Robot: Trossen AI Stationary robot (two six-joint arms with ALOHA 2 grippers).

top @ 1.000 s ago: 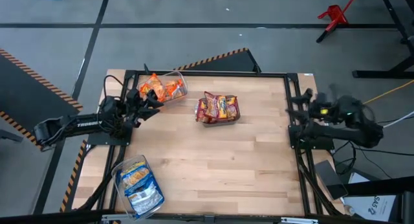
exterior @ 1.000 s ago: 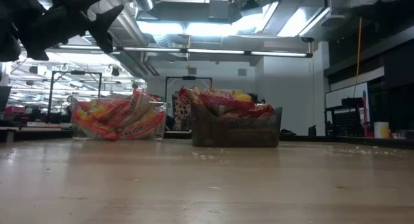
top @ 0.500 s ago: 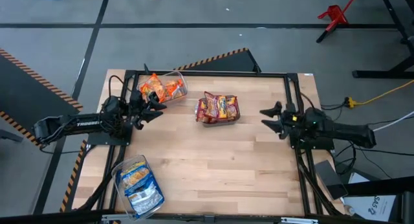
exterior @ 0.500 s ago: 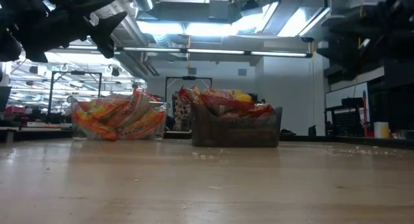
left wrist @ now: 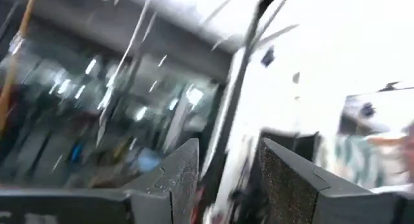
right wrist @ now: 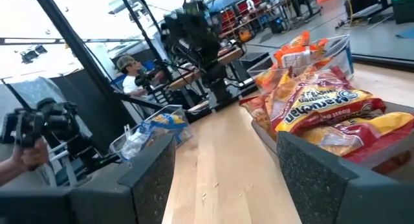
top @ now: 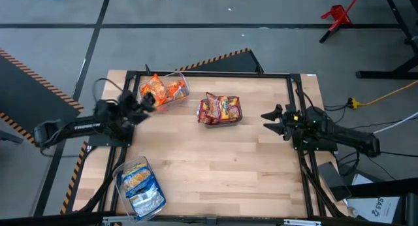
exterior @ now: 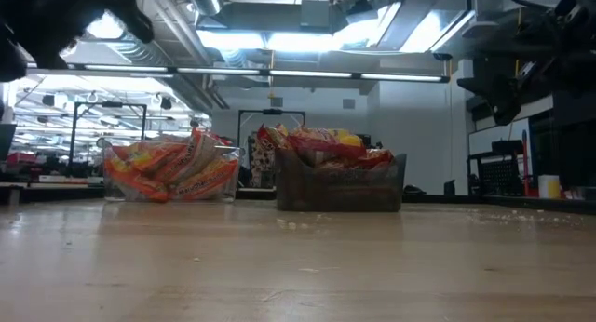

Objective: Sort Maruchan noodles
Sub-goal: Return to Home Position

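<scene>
While part open, right hand (top: 268, 120) clear of noodles (top: 220, 110).

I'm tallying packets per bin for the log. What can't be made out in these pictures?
- Red crinkly packets in the dark bin: piled, lower ones covered in every view.
- Blue-and-white packets in the clear plastic bin: outside low view, tiny in right wrist view.
- Left wrist view: blur hides everything past the left gripper.

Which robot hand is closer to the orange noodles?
Left. The left hand is right beside the orange noodles; the right hand is across the table, past the red noodles.
</scene>
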